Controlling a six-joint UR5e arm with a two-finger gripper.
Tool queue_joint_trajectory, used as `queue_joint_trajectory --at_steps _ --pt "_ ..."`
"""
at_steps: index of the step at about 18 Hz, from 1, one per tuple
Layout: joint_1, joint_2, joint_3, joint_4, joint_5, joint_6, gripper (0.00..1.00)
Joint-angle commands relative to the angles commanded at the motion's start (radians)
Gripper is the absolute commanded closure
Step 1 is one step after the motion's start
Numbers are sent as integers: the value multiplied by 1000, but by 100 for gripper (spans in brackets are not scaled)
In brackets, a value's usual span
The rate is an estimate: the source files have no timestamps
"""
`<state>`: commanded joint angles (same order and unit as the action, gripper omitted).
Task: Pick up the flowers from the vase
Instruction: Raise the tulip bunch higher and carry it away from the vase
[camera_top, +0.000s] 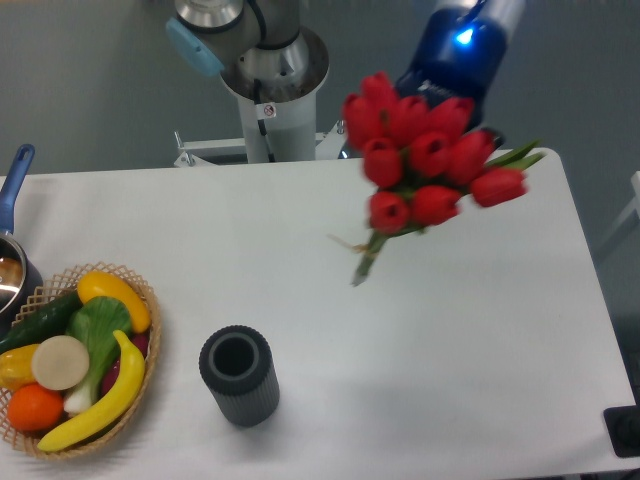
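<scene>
The flowers (425, 155), a bunch of red tulip buds with green leaves and a tied stem end pointing down-left, hang in the air above the right half of the table. My gripper is the blue body behind the buds; its fingers are hidden by the bouquet, which it holds aloft. The vase (238, 375), a dark grey ribbed cylinder with an open round mouth, stands upright and empty near the front of the table, well to the left of and below the flowers.
A woven basket (150, 345) of fruit and vegetables sits at the front left. A pot with a blue handle (12, 180) is at the left edge. The robot base (272, 90) stands behind the table's far edge.
</scene>
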<state>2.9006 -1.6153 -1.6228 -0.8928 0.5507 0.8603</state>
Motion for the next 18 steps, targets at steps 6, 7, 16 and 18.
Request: queue_joint_trajectory --at_steps 6,7,16,18 --pt "43 22 -38 -2 0 23 63" --pt "45 22 -42 0 0 23 63" --pt "55 17 -40 -2 2 22 63" --pt "55 15 -42 -2 2 22 63"
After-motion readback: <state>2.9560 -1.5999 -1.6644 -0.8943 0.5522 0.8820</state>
